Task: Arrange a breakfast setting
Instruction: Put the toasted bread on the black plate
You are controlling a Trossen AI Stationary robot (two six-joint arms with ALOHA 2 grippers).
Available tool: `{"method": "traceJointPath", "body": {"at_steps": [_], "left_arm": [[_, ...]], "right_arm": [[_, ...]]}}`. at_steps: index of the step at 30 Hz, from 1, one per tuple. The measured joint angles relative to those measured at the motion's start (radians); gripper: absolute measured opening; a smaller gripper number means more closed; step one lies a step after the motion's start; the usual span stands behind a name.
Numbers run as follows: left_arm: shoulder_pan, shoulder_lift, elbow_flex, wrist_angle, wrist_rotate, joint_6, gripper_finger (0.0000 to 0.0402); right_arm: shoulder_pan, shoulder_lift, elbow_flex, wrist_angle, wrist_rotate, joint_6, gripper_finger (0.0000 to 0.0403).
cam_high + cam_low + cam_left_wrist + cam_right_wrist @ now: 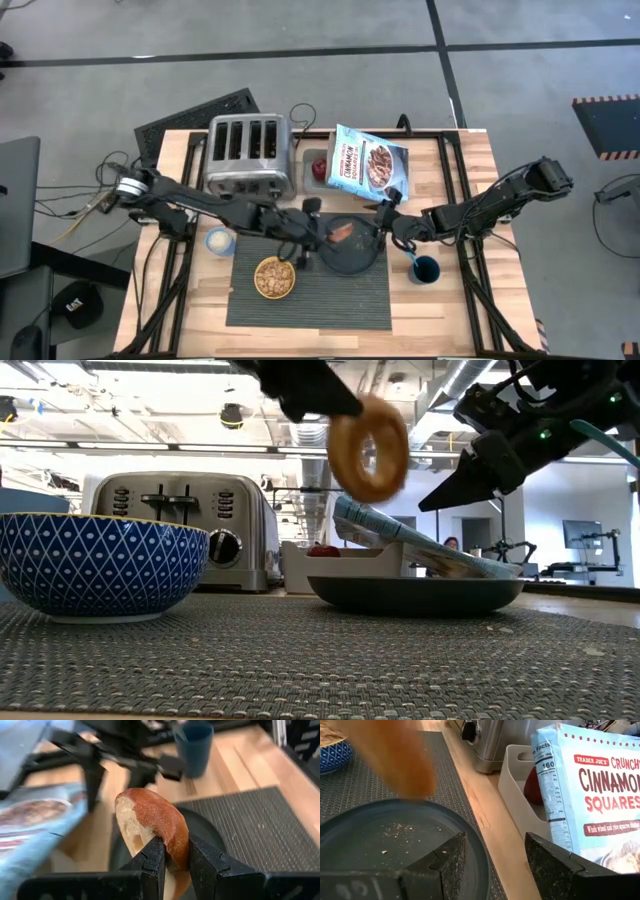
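Left gripper (175, 862) is clamped on the bagel (368, 448), holding it on edge in the air above the plate (415, 595). Right gripper (495, 865) hovers above the plate's right rim with its jaws about half open and nothing between them.

Step in hand looks like setting the bagel on the plate. To do it well:
- lower straight down over the plate centre, not the rim
- bagel is vertical, so tip the wrist toward flat before letting go, else it may roll off
- open only once the bagel touches, then lift clear upward
- right arm is close; probably best kept still or backed off so the 2 arms don't clash

Rest of the set: bowl (274, 277) with cereal sits on the mat (310, 295) near its left edge; plate overlaps the mat's top right corner; cup (425, 269) stands just right of the mat on bare wood; apple (320, 168) lies in a white bin (345, 568) behind, beside the toaster (248, 152). Spoon not spotted.

Surface: ribbed dark mat on a slatted wood table (470, 170); crumbs on the plate. Cereal box (368, 164) leans by the bin. Room behind is an open lab with ceiling lights and monitors
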State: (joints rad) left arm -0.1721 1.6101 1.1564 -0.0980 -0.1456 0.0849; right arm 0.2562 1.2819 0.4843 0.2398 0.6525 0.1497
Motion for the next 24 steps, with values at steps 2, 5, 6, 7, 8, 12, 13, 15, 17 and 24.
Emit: {"method": "traceJointPath", "body": {"at_steps": [2, 5, 6, 7, 8, 12, 13, 15, 17, 24], "left_arm": [[-0.013, 0.048, 0.000, 0.023, 0.000, 0.001, 0.0052], [-0.025, 0.111, 0.000, 0.040, 0.000, 0.009, 0.0052], [-0.028, 0.130, 0.000, 0.051, 0.000, 0.021, 0.0052], [-0.030, 0.147, 0.000, 0.057, 0.000, 0.042, 0.0052], [-0.032, 0.162, 0.000, 0.058, 0.000, 0.062, 0.0052], [-0.040, 0.211, 0.000, 0.091, -0.001, 0.125, 0.0052], [-0.042, 0.220, 0.000, 0.098, -0.001, 0.141, 0.0052], [-0.044, 0.235, 0.000, 0.122, -0.001, 0.171, 0.0052], [-0.045, 0.247, 0.000, 0.121, -0.002, 0.192, 0.0052], [-0.043, 0.276, 0.000, 0.116, -0.072, 0.192, 0.0052]], "right_arm": [[0.000, 0.000, 0.000, -0.003, 0.000, 0.000, 0.0228], [0.000, 0.000, 0.000, -0.006, 0.000, 0.000, 0.0228], [0.000, 0.000, 0.000, -0.007, 0.000, 0.000, 0.0228], [0.000, 0.000, 0.000, -0.008, 0.000, 0.000, 0.0228], [0.000, 0.000, 0.000, -0.010, 0.000, 0.000, 0.0228], [0.000, 0.000, 0.000, -0.011, 0.000, 0.000, 0.0228], [0.000, 0.000, 0.000, -0.011, 0.000, 0.000, 0.0228], [-0.001, 0.000, 0.000, -0.012, 0.000, 0.000, 0.0228], [-0.001, 0.000, 0.000, -0.013, 0.000, 0.000, 0.0228], [-0.001, 0.000, 0.000, -0.015, 0.000, 0.006, 0.0228]]}}
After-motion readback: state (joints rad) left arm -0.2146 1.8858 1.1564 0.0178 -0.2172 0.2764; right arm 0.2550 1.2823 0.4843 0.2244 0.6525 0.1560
